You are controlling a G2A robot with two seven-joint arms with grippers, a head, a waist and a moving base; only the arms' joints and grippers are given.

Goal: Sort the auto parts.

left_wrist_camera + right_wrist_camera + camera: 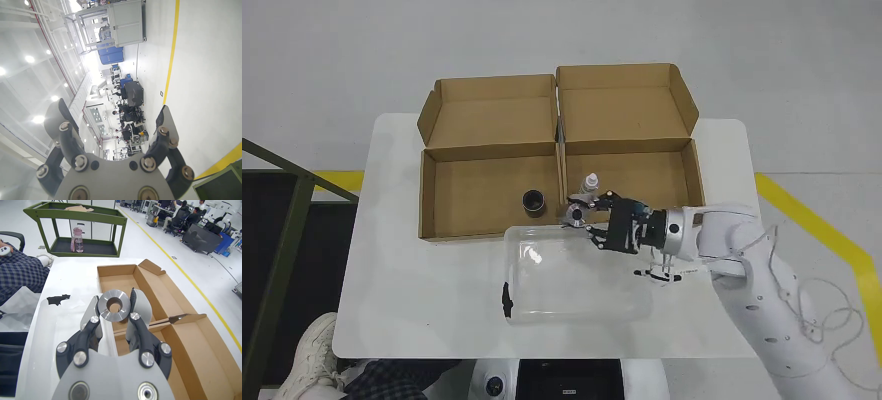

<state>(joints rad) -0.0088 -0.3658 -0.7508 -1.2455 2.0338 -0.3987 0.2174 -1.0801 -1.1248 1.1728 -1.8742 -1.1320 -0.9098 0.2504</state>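
Observation:
My right gripper (114, 306) is shut on a silver metal ring (114, 307) with a wide centre hole. In the top view this gripper (580, 214) holds the ring (574, 212) above the front wall where the two open cardboard boxes meet. The left box (457, 195) holds a dark ring-shaped part (534, 203). A small white part (590, 182) stands in the right box (662, 175). My left gripper (113, 115) is open with nothing between its fingers, pointing away at the room.
A clear plastic tray (542, 300) lies in front of the boxes, with a black scrap (506, 298) at its left edge. Both box lids stand open at the back. A person in checked clothes (17, 273) sits by the table's left end.

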